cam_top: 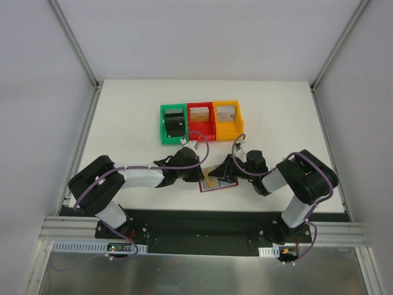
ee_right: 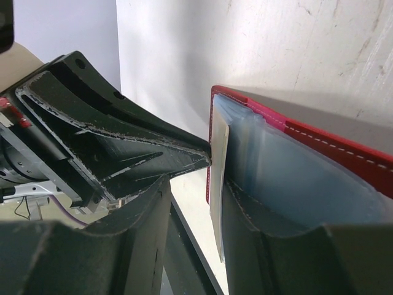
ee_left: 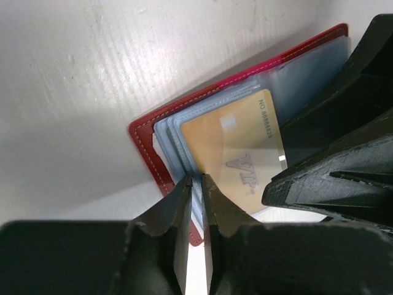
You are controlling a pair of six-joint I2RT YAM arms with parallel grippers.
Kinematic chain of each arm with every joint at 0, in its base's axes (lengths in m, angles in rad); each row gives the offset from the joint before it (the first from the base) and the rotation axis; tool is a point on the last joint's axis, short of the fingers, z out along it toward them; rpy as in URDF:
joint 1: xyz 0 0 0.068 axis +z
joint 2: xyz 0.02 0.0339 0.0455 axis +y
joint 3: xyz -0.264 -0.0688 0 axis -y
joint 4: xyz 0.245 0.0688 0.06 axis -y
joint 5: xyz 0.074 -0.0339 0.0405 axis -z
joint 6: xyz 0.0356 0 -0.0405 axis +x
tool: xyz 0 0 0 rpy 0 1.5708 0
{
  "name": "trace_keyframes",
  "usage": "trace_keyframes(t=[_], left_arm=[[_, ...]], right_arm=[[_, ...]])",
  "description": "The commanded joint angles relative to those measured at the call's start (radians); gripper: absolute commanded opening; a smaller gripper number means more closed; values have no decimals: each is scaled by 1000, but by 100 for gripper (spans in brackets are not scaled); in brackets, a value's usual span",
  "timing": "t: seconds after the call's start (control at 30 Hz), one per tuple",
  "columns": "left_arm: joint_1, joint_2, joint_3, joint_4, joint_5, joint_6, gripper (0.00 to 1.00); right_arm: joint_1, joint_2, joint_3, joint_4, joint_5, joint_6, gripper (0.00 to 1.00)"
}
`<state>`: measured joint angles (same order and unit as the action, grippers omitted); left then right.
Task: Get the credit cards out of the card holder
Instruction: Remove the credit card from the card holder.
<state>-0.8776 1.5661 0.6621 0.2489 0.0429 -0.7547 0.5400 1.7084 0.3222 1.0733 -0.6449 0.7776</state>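
Pinching a sleeve edge of the card holder [ee_left: 147, 153], the left gripper [ee_left: 196, 183] looks clamped nearly shut, hard to be sure. The right gripper [ee_right: 198, 181] has jaws apart, straddling the gold credit card [ee_left: 233, 147], which is half inside its clear sleeve. The holder lies open on the white table [ee_left: 73, 92].

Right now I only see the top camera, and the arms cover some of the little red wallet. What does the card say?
Observer: The left wrist view shows a gold card printed VIP, lying against the open card holder and its clear sleeves.
Operator: Is the left arm grabbing it?
Observer: No. The left jaws pinch a thin grey-blue sleeve edge beside it.
Operator: And the right arm?
Observer: In the right wrist view the card's edge stands between the right jaws, which are apart, with a gap on one side.
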Motion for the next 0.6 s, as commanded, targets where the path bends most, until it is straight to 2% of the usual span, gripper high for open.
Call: trace_keyframes(t=[0.0,0.1,0.23,0.47,0.57], left_arm=[[-18,-9,-44,-125,-14,-1,15],[-20,-28,-42,-125,-15,5,25],[-18,-31,-38,-125,-14,9,28],[-18,-2,-35,-126,-15,8,1],[-18,2,-38,-129,-24,14,0]], right_arm=[[8,-12,20,71,-39,6,39],[6,-9,18,73,-36,6,39],[6,-10,20,71,-36,8,39],[3,-26,17,66,-41,11,39],[-3,-33,9,62,-42,6,39]])
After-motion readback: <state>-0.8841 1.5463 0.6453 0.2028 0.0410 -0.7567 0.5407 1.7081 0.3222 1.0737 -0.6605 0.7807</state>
